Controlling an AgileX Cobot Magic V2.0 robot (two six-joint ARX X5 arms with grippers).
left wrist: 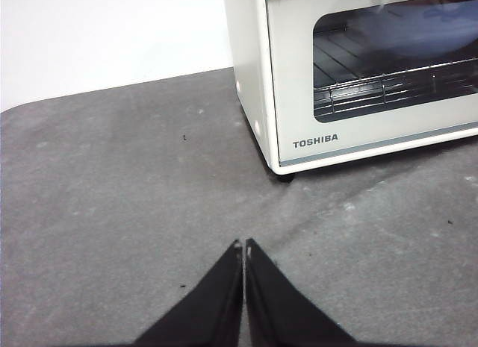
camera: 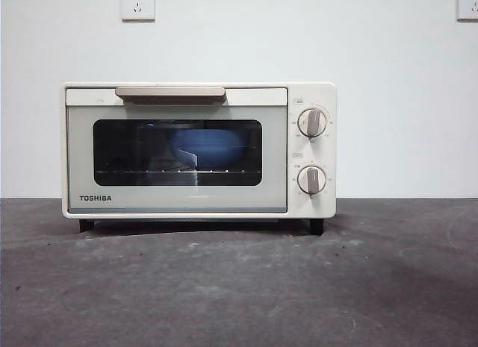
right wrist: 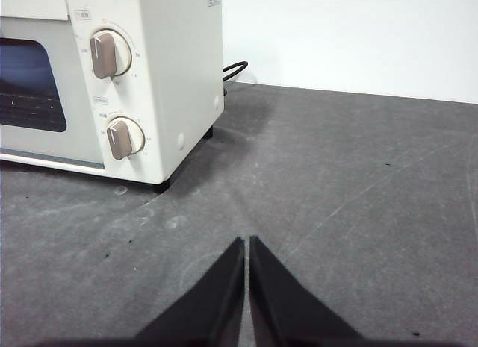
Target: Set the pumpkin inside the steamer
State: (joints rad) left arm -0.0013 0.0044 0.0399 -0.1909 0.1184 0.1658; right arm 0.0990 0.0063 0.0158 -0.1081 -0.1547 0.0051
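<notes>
Our left gripper (left wrist: 244,246) and right gripper (right wrist: 246,242) hover clenched and empty above the table (camera: 239,287), the closed steamer (camera: 198,149) ahead.

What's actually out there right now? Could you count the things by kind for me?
Oven-style steamer, door closed: 1
Round knobs on it: 2
Blue bowl-like shape seen dimly through its window: 1
Wall sockets: 2
Robot grippers, left gripper and right gripper, both shut and empty: 2
Pumpkins: 0 in view
Total: 8
</notes>
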